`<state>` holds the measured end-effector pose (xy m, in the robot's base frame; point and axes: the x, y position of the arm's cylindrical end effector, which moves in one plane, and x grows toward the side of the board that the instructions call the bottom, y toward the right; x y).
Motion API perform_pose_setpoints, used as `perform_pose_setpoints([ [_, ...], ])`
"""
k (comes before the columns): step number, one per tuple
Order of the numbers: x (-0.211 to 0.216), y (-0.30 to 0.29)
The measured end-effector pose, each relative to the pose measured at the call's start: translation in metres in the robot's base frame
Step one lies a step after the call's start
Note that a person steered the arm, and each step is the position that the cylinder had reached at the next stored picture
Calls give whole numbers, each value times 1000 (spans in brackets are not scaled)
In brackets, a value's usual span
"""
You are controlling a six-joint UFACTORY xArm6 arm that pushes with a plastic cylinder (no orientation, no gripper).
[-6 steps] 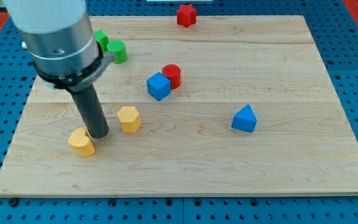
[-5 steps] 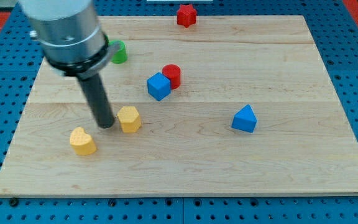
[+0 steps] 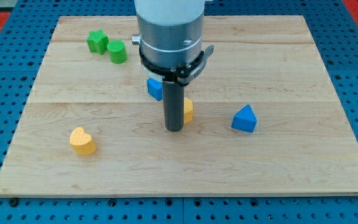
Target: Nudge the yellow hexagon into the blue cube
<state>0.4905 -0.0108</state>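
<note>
My tip (image 3: 174,128) rests on the board near its middle. The yellow hexagon (image 3: 188,110) sits just right of the rod and touches it; only its right part shows. The blue cube (image 3: 154,88) lies up and left of the rod, with only its left part showing behind the arm. Whether the hexagon touches the cube is hidden by the rod.
A yellow heart-shaped block (image 3: 82,140) lies at the lower left. A blue triangular block (image 3: 245,119) lies to the right of the hexagon. A green star-like block (image 3: 96,42) and a green cylinder (image 3: 117,52) sit at the upper left. The wooden board (image 3: 291,168) rests on a blue pegboard.
My tip has swept right from beside the yellow heart to the board's middle. The yellow hexagon has been pushed right and slightly up. The arm now hides the red blocks.
</note>
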Motion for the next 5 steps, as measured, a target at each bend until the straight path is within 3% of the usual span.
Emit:
perform_pose_setpoints([
  [2, -6, 60],
  [5, -43, 16],
])
